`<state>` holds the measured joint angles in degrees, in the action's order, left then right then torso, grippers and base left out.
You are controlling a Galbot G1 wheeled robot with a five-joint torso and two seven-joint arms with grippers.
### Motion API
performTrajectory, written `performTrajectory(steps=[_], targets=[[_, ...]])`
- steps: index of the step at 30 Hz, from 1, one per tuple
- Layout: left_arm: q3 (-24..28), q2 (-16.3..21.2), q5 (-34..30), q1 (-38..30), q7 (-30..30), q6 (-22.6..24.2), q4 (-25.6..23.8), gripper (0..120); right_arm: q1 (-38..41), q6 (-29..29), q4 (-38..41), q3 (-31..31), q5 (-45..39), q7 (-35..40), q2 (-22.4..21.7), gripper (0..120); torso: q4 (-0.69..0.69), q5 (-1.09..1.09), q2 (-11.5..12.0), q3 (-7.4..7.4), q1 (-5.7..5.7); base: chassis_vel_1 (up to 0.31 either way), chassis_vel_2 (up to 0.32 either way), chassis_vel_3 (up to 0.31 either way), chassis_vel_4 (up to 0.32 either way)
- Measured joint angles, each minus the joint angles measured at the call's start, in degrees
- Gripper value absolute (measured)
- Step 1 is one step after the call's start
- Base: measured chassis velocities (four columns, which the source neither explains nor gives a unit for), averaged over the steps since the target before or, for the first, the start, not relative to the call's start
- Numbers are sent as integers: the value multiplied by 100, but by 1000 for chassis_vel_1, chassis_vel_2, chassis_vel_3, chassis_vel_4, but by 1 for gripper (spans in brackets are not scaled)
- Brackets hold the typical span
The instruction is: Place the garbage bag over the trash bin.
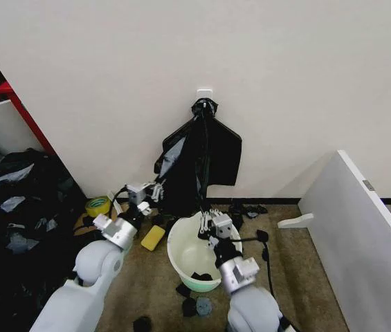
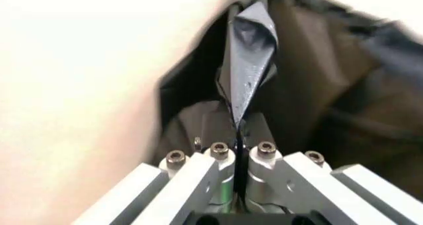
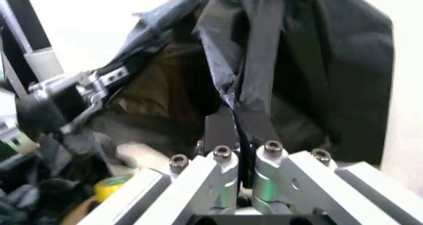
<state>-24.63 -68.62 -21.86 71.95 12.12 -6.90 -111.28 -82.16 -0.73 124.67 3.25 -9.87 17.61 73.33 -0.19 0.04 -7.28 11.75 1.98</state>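
The white trash bin (image 1: 176, 243) with a pale green base stands on the floor by the wall, tilted slightly toward me. Just behind it the glossy black garbage bag (image 1: 187, 195) hangs down from a bundle of black bags (image 1: 216, 149) on a wall hook. My left gripper (image 1: 156, 191) is shut on the bag's left edge, left of the bin. In the left wrist view the gripper (image 2: 237, 153) pinches a thin fold of the bag (image 2: 248, 61). My right gripper (image 1: 205, 223) is shut on the bag's lower edge, above the bin's far rim. The right wrist view shows that gripper (image 3: 243, 154) clamping the bag (image 3: 251, 76).
A yellow tape roll (image 1: 98, 205) and a yellow sponge (image 1: 152, 237) lie left of the bin. Black plastic scraps (image 1: 189, 303) litter the floor in front. A pile of black bags (image 1: 22, 207) fills the left side. A white panel (image 1: 361, 228) leans at the right.
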Motion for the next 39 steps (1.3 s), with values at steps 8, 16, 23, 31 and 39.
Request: performTrajectory(steps=[8, 16, 23, 31, 39], targets=[[-254, -106, 957, 486, -524, -81, -363, 0, -510, -63, 716, 80, -188, 413, -197, 0, 0, 1, 0, 0, 0, 0, 0, 0, 0], [-266, -24, 582, 780, -373, -146, -1043, 0, -827, -93, 1368, -116, -75, 429, -329, 0, 0, 1, 0, 0, 1, 0, 0, 0, 0], [-241, -4, 78, 1097, -317, 4, -1592, 0, -853, -111, 1756, -394, -18, 297, -406, 0, 0, 0, 0, 0, 1, 0, 0, 0, 0], [-132, -60, -182, 1412, -531, 369, -1995, 0, -798, 98, 1890, -405, -119, 351, -469, 0, 0, 0, 0, 1, 1, 0, 0, 0, 0], [147, -205, -559, 1613, -737, 716, -2077, 0, -651, 306, 1887, -426, -238, 495, -479, 0, 1, 0, 0, 1, 1, 0, 0, 0, 0]])
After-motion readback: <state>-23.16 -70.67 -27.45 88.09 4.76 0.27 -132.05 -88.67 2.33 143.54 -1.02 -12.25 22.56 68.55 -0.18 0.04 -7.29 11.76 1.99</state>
